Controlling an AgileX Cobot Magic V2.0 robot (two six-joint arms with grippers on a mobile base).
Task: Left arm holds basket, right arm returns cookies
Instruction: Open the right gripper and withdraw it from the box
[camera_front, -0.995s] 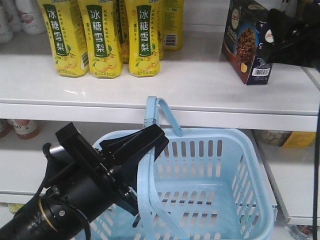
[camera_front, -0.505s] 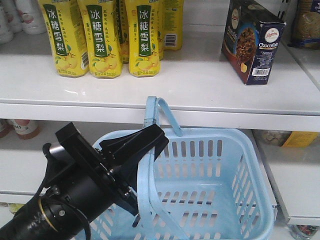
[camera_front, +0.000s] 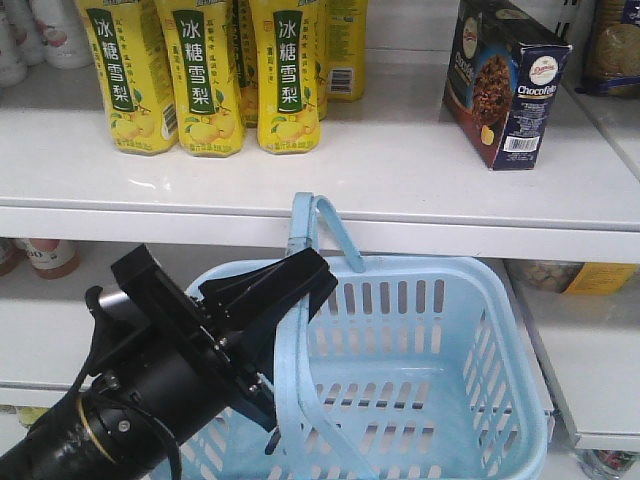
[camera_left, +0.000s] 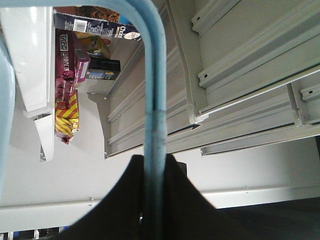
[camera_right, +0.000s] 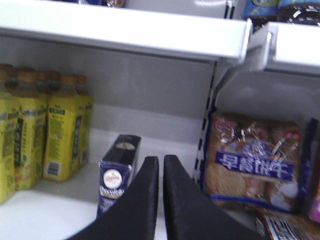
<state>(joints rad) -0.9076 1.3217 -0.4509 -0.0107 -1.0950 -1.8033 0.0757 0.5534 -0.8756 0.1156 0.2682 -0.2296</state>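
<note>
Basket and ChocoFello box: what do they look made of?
The basket looks like moulded light blue plastic, semi-glossy, with slotted walls and a smooth hoop handle. The ChocoFello box looks like printed cardboard, slightly glossy, with sharp folded edges and a barcode panel.

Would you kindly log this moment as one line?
left pincer: shut on basket handle | right pincer: shut, empty | cookie box: upright on shelf

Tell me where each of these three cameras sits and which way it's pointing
Front view: on the robot, facing the shelf; shows the left arm gripping the basket handle.
Left wrist view: looks up along the left gripper, shut on the basket handle.
Right wrist view: faces the shelf past the right gripper, its fingers nearly together, empty.
Shared: the cookies appear in all three; the yellow bottles in front and right wrist views.
</note>
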